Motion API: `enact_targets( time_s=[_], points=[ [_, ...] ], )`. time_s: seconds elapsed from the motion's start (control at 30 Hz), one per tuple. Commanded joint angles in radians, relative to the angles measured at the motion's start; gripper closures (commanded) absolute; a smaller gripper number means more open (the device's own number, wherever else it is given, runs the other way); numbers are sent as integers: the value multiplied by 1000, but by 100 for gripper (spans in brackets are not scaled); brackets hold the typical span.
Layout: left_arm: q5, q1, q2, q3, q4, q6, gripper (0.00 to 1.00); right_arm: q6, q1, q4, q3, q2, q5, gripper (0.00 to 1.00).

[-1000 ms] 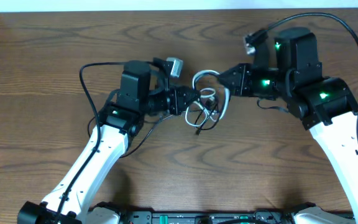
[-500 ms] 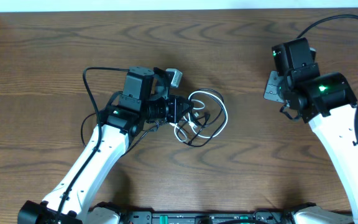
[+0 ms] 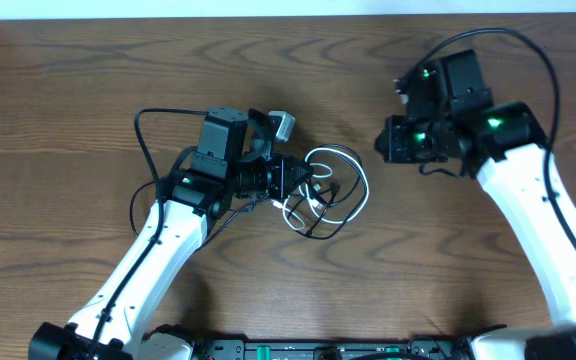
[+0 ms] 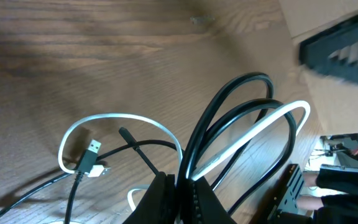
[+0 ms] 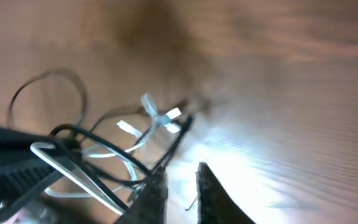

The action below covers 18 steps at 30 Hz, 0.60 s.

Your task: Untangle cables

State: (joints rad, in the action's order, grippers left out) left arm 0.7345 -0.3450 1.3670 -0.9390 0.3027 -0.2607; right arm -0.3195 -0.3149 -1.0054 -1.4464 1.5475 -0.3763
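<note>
The white cable [image 3: 362,186] and the black cable [image 3: 320,232] hang tangled in loose loops above the table's middle. My left gripper [image 3: 299,179] is shut on strands of both at the tangle's left side. In the left wrist view its jaws [image 4: 180,193] pinch black loops [image 4: 229,93] and a white loop [image 4: 272,121], with a black USB plug [image 4: 91,155] lying left. My right gripper [image 3: 380,141] is up and right of the tangle, apart from it, pointing left. In the blurred right wrist view its fingers [image 5: 180,186] stand slightly apart with nothing between them, with the cables [image 5: 104,140] ahead.
Thick black robot wires loop off both arms [image 3: 140,150] [image 3: 543,60]. The brown wooden table [image 3: 88,70] has its far edge along the top of the overhead view. A grey camera sits on the left wrist.
My right gripper left the tangle, swung away to the right, and has now turned back toward it. The cable loops sagged a little lower. My left gripper kept its hold.
</note>
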Motion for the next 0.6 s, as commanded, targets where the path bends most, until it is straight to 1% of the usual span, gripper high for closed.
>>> enact_targets(
  time_s=[0.0,0.13,0.27,0.33,0.37,0.4,0.5,0.57],
  points=[
    [28,2,-17,-10,-9,17,92,101,-6,-1,-10,60,-210,80],
    [28,2,-17,-10,-12,17,92,103,-27,0,-10,124,-222,79],
    [28,2,-17,-10,-12,17,92,116,-43,-1,-10,172,-237,88],
    [28,2,-17,-10,-12,17,92,116,-48,0,-10,186,-237,91],
    [28,2,-17,-10,-12,17,92,116,-52,0,-10,190,-237,98],
    [28,2,-17,-10,-12,17,92,116,-54,0,-10,193,-236,99],
    [28,2,-17,-10,-11,17,92,116,-54,0,-10,194,-219,99],
    [28,2,-17,-10,-4,17,91,115,-52,-2,-10,194,-152,99]
  ],
)
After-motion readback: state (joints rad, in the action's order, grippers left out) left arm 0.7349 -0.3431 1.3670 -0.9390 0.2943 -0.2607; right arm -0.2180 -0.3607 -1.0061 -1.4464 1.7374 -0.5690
